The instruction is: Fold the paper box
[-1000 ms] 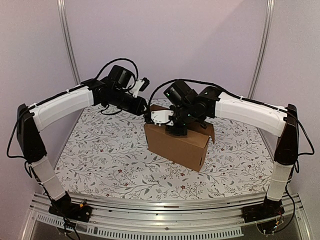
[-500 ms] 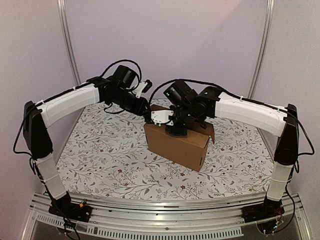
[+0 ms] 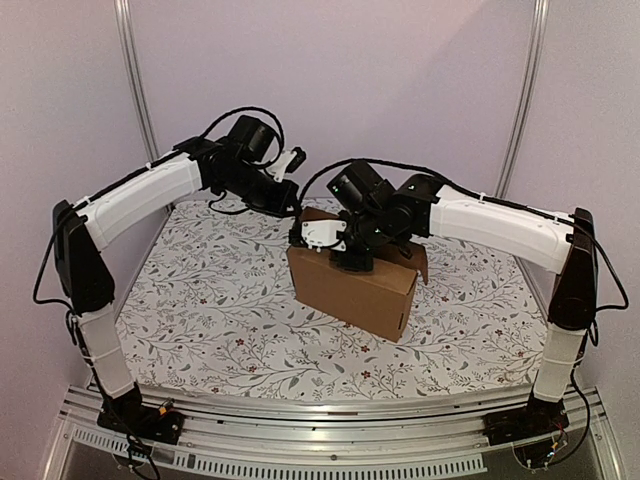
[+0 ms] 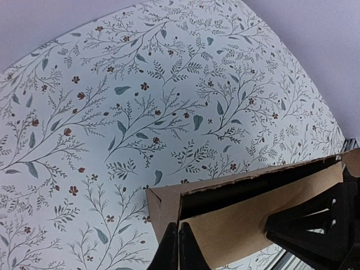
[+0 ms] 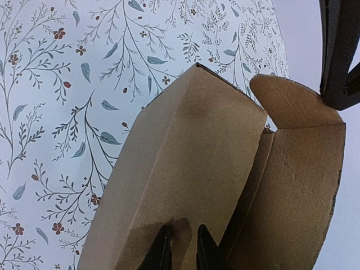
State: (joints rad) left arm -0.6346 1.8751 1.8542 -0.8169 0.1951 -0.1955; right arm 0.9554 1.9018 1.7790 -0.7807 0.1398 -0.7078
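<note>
The paper box (image 3: 350, 290) is plain brown cardboard, standing partly folded in the middle of the table. My right gripper (image 3: 340, 258) sits on its top. In the right wrist view its fingertips (image 5: 180, 242) rest on the top flap (image 5: 185, 157), a narrow gap between them and nothing in it. An upright side flap (image 5: 298, 107) with a rounded tab stands beyond. My left gripper (image 3: 296, 208) hangs at the box's far left corner. In the left wrist view its jaws (image 4: 179, 244) are pressed together over the box (image 4: 253, 225), with a dark open gap under the box's upper edge.
The floral tablecloth (image 3: 200, 300) covers the table. Purple walls with metal posts (image 3: 135, 80) stand close behind and at both sides. The arms' metal rail (image 3: 320, 440) runs along the near edge. My right gripper's black body (image 4: 315, 230) shows in the left wrist view.
My left arm has risen and drawn back a little, and its jaws have closed. The right gripper and the box have stayed put.
</note>
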